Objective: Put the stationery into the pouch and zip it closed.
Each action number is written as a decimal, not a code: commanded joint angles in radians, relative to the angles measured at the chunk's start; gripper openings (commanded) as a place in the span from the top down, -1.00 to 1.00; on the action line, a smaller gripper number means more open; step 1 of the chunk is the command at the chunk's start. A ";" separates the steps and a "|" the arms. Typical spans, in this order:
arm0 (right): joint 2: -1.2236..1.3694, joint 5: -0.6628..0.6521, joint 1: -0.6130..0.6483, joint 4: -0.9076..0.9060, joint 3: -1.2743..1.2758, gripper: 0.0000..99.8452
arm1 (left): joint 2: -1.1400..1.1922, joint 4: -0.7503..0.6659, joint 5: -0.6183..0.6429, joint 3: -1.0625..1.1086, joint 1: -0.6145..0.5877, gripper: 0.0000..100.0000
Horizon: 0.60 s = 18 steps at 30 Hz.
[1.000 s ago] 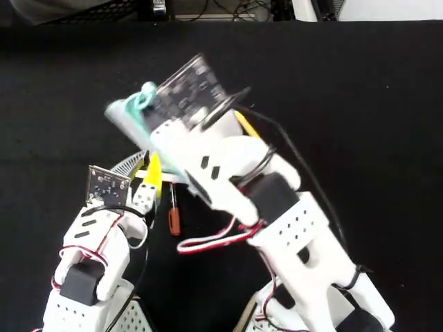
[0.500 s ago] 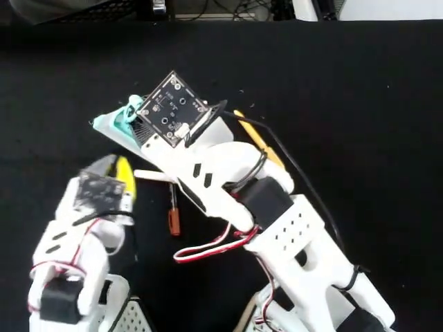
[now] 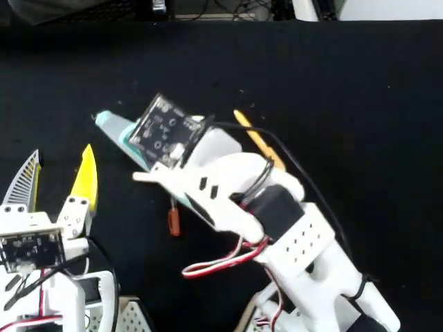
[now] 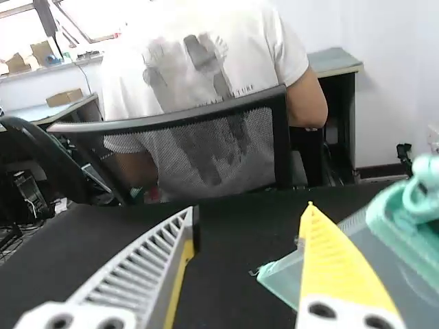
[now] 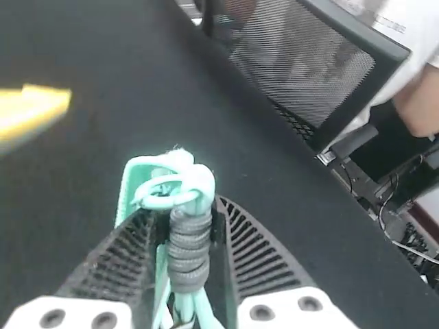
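the black table [image 3: 360,83] carries everything. the right arm [image 3: 291,228] stretches diagonally over its middle. the right end effector [image 5: 186,209] is clenched on the zipper pull [image 5: 186,247] of the pouch, a grey-wrapped cord ending in a mint loop [image 5: 168,188], pinched between the two ribbed fingers. the left end effector [image 3: 61,155] sits at the near left edge of the table, released. its yellow finger [image 3: 86,176] and white ribbed finger [image 3: 23,185] are spread wide with nothing between them, apart from the pouch. the mint pouch [image 3: 113,128] is left of centre, its far end poking out from beneath the right wrist. a yellow pen [image 3: 259,140] lies on the table just beside the right arm, outside the pouch. a small orange-handled item [image 3: 174,221] lies near the arm's other side, also outside the pouch.
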<state>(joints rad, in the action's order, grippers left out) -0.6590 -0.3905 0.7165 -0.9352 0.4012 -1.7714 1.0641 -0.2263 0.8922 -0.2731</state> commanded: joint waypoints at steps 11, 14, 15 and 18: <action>-0.165 -0.032 0.158 -0.173 0.021 0.98 | 0.552 0.456 -0.083 -0.650 0.163 0.49; -0.232 -0.032 0.135 -0.212 0.022 0.98 | 0.611 0.605 -0.106 -0.808 0.232 0.49; -0.252 -0.032 0.126 -0.224 0.022 0.98 | 0.621 0.654 -0.127 -0.846 0.263 0.49; -0.298 -0.032 0.098 -0.252 0.022 0.98 | 0.637 0.697 -0.133 -0.868 0.328 0.49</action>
<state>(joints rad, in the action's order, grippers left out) -0.9060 -0.4181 0.8470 -1.1715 0.4304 -1.1684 1.7177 -0.3475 0.0867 -0.0015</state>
